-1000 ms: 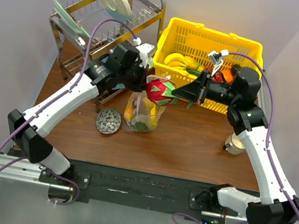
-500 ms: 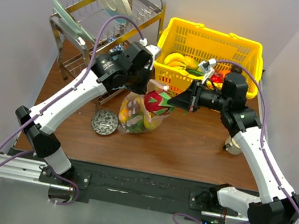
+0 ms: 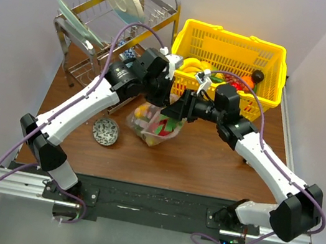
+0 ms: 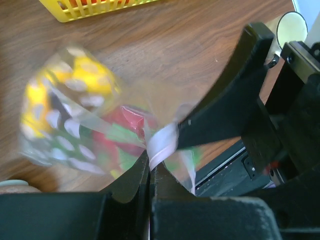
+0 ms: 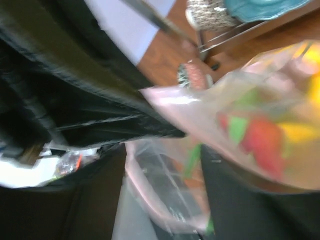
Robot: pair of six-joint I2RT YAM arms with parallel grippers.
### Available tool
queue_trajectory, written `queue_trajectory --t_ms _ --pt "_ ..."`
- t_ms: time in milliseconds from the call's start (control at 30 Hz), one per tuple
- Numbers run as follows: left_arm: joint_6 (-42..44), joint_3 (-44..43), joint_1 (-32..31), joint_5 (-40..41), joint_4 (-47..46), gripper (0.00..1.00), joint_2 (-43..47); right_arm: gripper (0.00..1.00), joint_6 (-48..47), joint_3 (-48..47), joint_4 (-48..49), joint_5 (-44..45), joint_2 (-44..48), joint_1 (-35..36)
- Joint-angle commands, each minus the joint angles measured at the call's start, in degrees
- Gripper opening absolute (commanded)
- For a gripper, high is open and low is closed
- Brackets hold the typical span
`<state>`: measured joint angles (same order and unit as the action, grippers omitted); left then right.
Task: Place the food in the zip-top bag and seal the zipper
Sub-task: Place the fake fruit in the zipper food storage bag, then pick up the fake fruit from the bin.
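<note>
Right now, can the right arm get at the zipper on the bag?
Probably yes: the right arm has its jaws open right at the bag's mouth, the left arm pinches the top edge, and nothing sits between.

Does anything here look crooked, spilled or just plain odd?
Only the clear bag: the left gripper pinches one spot of its rim, so it sags lopsided with the toy food bunched low. Nothing looks spilled or broken.
</note>
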<state>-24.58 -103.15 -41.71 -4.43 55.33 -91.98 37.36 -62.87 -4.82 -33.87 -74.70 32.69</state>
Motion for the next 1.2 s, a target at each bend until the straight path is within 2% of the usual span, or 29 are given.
queue_trajectory --t_ms 0,200,333,433,600,833,933,1033,1067,1133,1167 --pt "-0.47 -0.29 -0.04 -2.25 -4.97 0.0 2.07 0.75 -4.39 -1.46 -0.26 5.03 3.41 0.1" --pt "0.23 -0.29 1.19 -3.04 -5.5 0.0 1.81 0.75 -10.81 -5.68 -15.29 11.97 11.84 0.1" --pt "0.5 -0.47 1.81 -3.83 -5.85 0.0 1.55 0.67 -12.66 -6.12 -23.63 17.42 14.67 0.1" --pt "0.58 -1.08 1.99 -4.1 -5.85 0.0 1.28 0.63 -14.33 -5.86 -28.56 18.13 13.79 0.01" --pt "0.85 -1.96 2.16 -4.28 -5.67 0.0 0.49 0.64 -13.46 -1.92 -28.76 15.24 11.86 0.62" --pt "0.76 -2.05 2.08 -4.71 -5.85 0.0 0.4 0.61 -13.98 -0.85 -28.84 16.11 9.93 2.2" --pt "0.85 -1.96 2.08 -4.71 -5.85 0.0 0.49 0.54 -14.6 -1.11 -29.72 16.11 7.9 2.38" --pt "0.85 -1.44 2.08 -4.54 -5.94 0.0 0.75 0.4 -14.51 -1.03 -29.81 16.03 6.93 2.73" --pt "0.93 -1.09 2.08 -4.45 -6.02 0.0 0.84 0.3 -14.51 -1.02 -29.72 16.03 6.85 2.82" --pt "0.94 -0.82 2.16 -4.28 -5.94 0.0 1.02 0.18 -14.34 -1.55 -30.07 16.38 7.02 2.82" --pt "1.02 -0.56 2.08 -4.28 -6.11 0.0 1.02 0.04 -14.34 -2.16 -30.51 17.16 7.11 2.82"
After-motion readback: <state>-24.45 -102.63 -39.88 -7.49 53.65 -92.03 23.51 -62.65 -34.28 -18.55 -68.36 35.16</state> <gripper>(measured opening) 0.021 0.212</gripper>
